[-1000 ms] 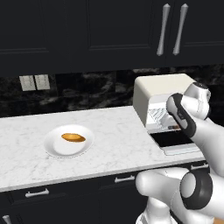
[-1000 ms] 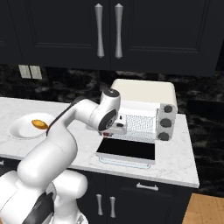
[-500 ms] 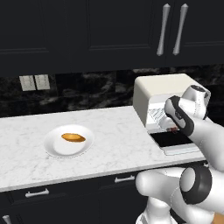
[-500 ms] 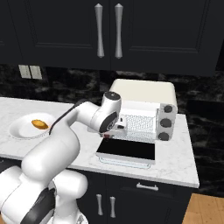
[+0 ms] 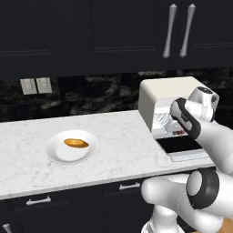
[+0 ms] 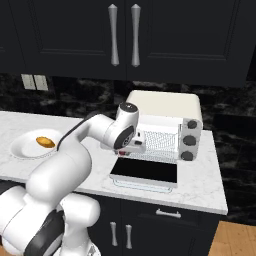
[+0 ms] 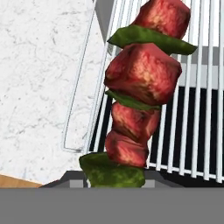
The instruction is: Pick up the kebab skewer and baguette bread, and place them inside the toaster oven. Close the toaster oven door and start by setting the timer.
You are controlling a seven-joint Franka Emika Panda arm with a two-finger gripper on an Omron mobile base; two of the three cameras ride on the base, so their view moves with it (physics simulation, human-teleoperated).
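Red-chunked kebab skewer sits clamped in the gripper over the toaster oven rack.

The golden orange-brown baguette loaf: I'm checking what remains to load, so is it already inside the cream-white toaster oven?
No: the golden orange-brown baguette loaf lies on the white plate, well left of the cream-white toaster oven.

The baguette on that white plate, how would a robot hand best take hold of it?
Probably from straight above, gripping the baguette across its narrow middle. It lies flat and alone on the plate, long axis roughly left-right in the left base view, so the fingers would close front-to-back.
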